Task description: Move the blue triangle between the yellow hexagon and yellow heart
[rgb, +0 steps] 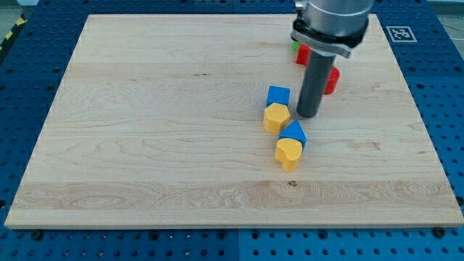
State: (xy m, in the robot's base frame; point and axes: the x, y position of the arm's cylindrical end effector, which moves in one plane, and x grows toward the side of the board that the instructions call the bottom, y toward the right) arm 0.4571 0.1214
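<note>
The blue triangle lies right of the board's middle, touching the yellow heart just below it. The yellow hexagon sits up and to the left of the triangle, very close to it or touching. A blue square block rests against the hexagon's top side. My tip stands just right of the hexagon and blue square block, and just above and to the right of the triangle, close to it with a small gap.
Two red blocks and a green block lie near the view's top right, partly hidden behind the arm. The wooden board rests on a blue perforated table.
</note>
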